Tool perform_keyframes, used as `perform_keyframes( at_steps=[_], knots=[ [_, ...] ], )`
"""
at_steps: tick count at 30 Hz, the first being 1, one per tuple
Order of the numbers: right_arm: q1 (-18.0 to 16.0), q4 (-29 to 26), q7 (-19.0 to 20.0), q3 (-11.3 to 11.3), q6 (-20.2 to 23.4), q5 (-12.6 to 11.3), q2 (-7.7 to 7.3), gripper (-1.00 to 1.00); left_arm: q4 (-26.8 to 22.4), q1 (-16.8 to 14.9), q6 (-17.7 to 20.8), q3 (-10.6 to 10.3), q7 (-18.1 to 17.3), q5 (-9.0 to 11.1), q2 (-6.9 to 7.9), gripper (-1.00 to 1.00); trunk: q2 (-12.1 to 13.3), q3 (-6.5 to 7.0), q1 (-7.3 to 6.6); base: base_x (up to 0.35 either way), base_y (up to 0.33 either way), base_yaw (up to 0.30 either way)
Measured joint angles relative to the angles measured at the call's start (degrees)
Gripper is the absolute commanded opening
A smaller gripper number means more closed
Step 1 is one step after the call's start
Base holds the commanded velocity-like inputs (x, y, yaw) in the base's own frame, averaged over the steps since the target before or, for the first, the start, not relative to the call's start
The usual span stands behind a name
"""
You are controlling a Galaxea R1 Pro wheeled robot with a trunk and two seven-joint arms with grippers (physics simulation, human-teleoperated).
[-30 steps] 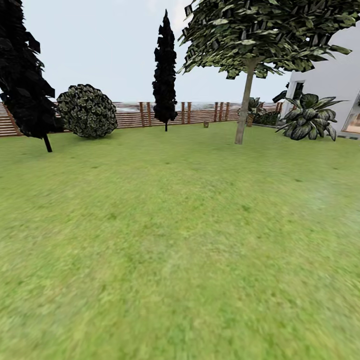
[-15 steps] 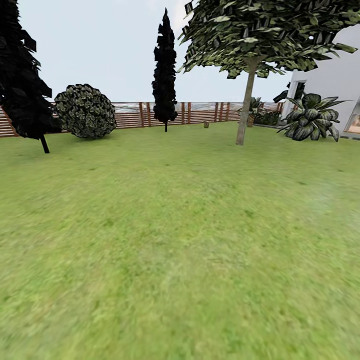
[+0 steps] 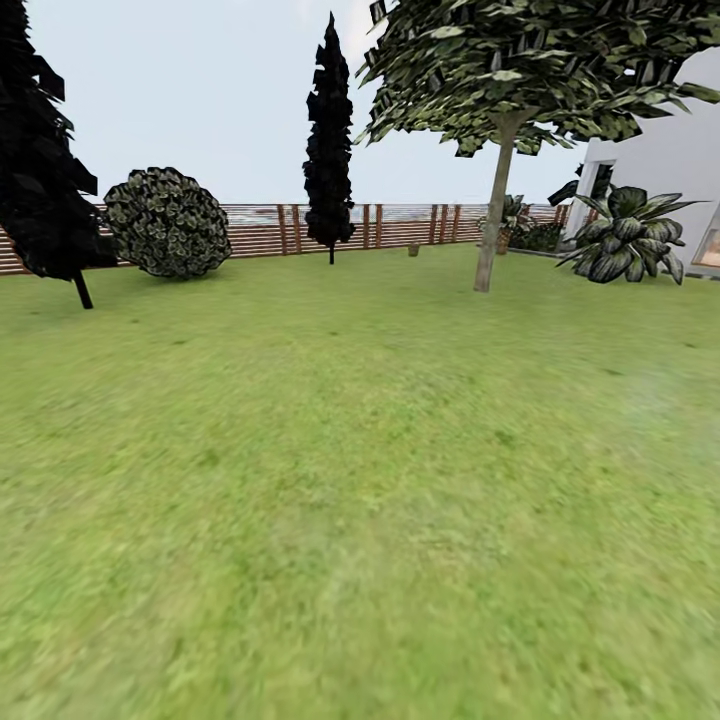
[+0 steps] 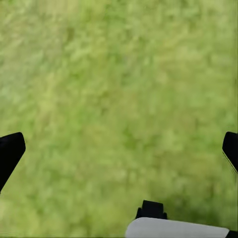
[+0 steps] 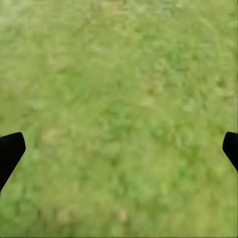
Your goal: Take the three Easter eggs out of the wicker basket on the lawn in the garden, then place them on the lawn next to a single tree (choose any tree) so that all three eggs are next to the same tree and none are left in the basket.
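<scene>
Head view shows the lawn (image 3: 360,500) before me and the tree (image 3: 492,215) far ahead. Under my left gripper (image 4: 119,148) and my right gripper (image 5: 119,148), both spread wide with nothing between the fingers, is grass.

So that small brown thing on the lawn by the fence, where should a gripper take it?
Too far and small to tell: the brown thing shows no rim or handle. Likely from above, since it sits low on the lawn.

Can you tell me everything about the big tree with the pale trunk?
The tree stands upright on the lawn, toward the right in the head view. Its trunk is thin, straight and grey-beige, forking near the top. A broad crown of dark green leaves spreads above. Only grass touches its base.
</scene>
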Motion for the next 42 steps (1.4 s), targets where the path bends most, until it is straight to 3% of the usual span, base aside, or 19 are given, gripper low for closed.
perform_keyframes(
  at_steps=[42],
  knots=[
    [0.00,-0.04,-0.03,-0.28,0.03,0.00,-0.08,1.00,0.00,0.00,0.00,0.07,0.01,0.03,0.37,1.00,0.00,0.00,0.00,0.335,0.000,0.000]
  ],
)
